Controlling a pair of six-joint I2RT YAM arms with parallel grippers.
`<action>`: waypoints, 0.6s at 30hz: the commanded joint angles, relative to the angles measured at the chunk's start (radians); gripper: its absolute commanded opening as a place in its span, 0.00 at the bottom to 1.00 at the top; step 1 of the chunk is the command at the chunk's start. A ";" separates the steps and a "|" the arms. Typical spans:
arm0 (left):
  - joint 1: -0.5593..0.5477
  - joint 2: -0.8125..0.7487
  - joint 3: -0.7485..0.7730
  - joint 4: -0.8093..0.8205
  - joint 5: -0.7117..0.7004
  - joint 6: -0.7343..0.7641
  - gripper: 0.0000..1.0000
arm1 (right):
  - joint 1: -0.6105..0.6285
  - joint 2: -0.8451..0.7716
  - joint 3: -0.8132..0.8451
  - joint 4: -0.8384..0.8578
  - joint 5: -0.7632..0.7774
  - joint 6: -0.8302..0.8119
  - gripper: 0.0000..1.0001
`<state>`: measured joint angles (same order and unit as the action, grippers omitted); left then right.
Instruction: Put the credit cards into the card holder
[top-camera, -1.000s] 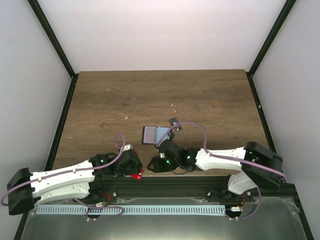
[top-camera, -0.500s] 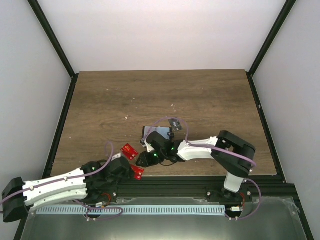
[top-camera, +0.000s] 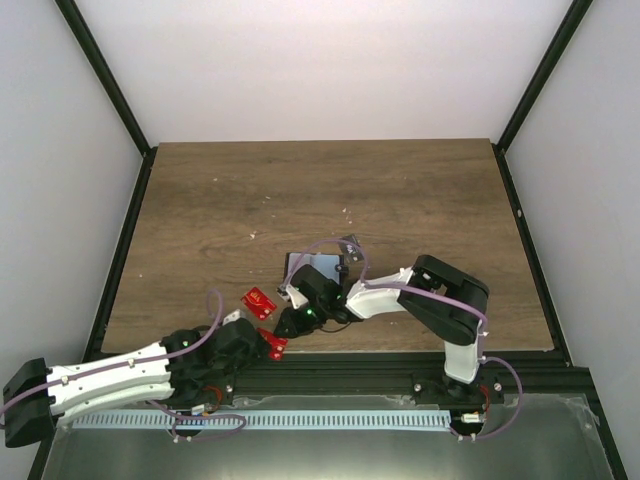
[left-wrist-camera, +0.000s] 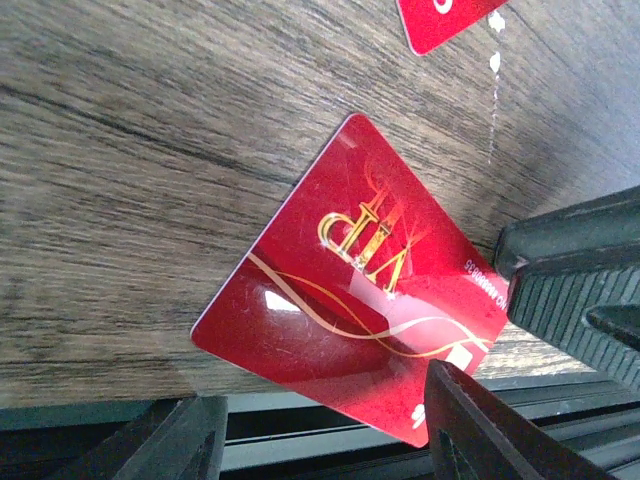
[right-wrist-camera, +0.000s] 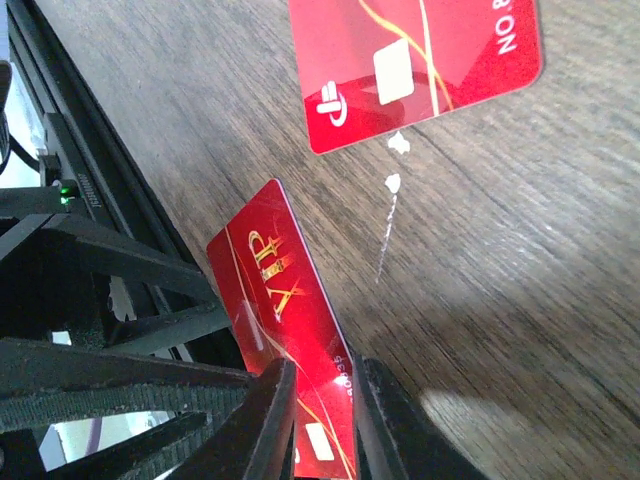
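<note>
Right gripper (right-wrist-camera: 322, 385) jaws pinch the red VIP card (right-wrist-camera: 285, 320), jutting over the worktop (right-wrist-camera: 480, 300)'s near edge; left gripper (left-wrist-camera: 330, 442) jaws gape beside it; card holder (top-camera: 312, 262) lies nearby, partly under the right arm.

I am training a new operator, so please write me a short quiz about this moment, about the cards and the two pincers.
1. True or false: the red VIP card lies in the middle of the table.
2. Which arm's pincer has its fingers on both sides of that card?
3. How many red cards show in the top view? A) one B) two C) four

Key:
1. False: it lies at the near edge.
2. The right pincer; the left pincer stands open.
3. B: the VIP card and a second red card farther in.
</note>
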<state>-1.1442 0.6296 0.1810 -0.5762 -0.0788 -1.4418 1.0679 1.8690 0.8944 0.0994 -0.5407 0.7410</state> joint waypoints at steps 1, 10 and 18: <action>0.003 -0.004 -0.038 0.146 -0.091 -0.005 0.54 | -0.003 0.020 -0.035 0.041 -0.063 0.004 0.18; 0.005 -0.089 -0.038 0.196 -0.195 0.038 0.46 | -0.002 0.031 -0.087 0.123 -0.151 0.039 0.15; 0.008 -0.090 -0.038 0.288 -0.178 0.089 0.39 | -0.002 0.047 -0.082 0.139 -0.156 0.050 0.15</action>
<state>-1.1511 0.5636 0.1547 -0.5720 -0.0940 -1.4250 1.0679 1.8889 0.8177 0.2352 -0.6884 0.7826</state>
